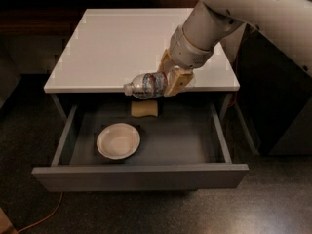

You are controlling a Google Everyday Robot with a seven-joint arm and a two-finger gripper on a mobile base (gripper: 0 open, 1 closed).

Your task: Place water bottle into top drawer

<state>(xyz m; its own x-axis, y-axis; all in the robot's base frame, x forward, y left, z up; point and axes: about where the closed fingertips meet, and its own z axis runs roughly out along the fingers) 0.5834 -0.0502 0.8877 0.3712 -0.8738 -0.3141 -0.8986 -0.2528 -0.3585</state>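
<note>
Gripper (173,82) above the front edge of the white cabinet top (117,48), fingers clamped on the base end of the water bottle (146,85). Bottle roughly horizontal, cap pointing left, seemingly clear of the surface. Top drawer (141,176) pulled open. Inside: white bowl (118,141) left of centre, yellow sponge (144,108) at the back, below the bottle.
</note>
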